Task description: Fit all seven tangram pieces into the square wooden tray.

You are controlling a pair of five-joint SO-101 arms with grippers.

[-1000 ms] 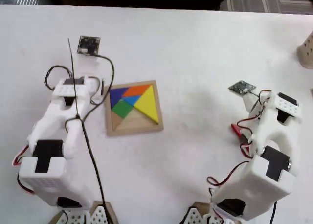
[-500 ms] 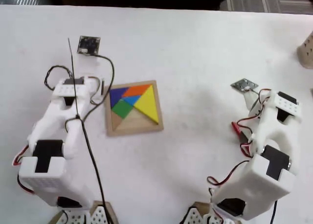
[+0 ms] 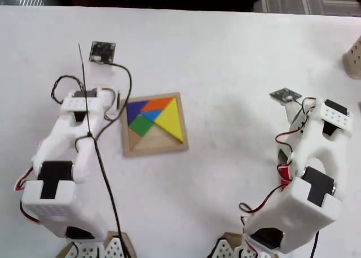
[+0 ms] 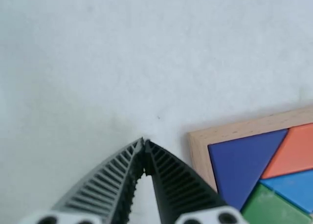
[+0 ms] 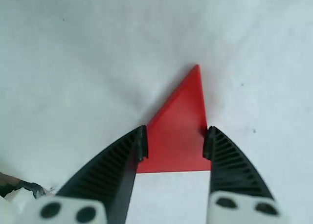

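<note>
My right claw point(image 5: 174, 136) is clamped on the red triangle point(image 5: 182, 106). One ribbed finger point(image 5: 128, 158) sits against each of two edges, and the triangle's tip sticks out past the fingertips over the white table point(image 5: 73, 48). I cannot tell whether the triangle is raised or lying flat on the table.

My left claw point(image 4: 144, 143) has its fingers together with nothing between them, the tips over bare table. Just beside those tips is one corner of the square wooden tray point(image 4: 198, 143). Inside that corner, the blue triangle point(image 4: 239, 163) lies closest to the claw. Past it are the orange piece point(image 4: 296, 153), the light blue piece point(image 4: 293, 185) and the green piece point(image 4: 266, 209), all lying flat in the tray and touching along their edges.

In the high view, the left arm point(image 3: 67, 139) ends right beside the tray point(image 3: 155, 150), on the side where the blue triangle sits. The yellow triangle point(image 3: 169, 120) fills the side of the tray farthest from that claw. Part of the tray's floor shows bare wood along the edge nearer the arm bases. The right arm point(image 3: 313, 156) stands well apart from the tray, with open table between them, so the red triangle in its claw is far from the other pieces.
</note>
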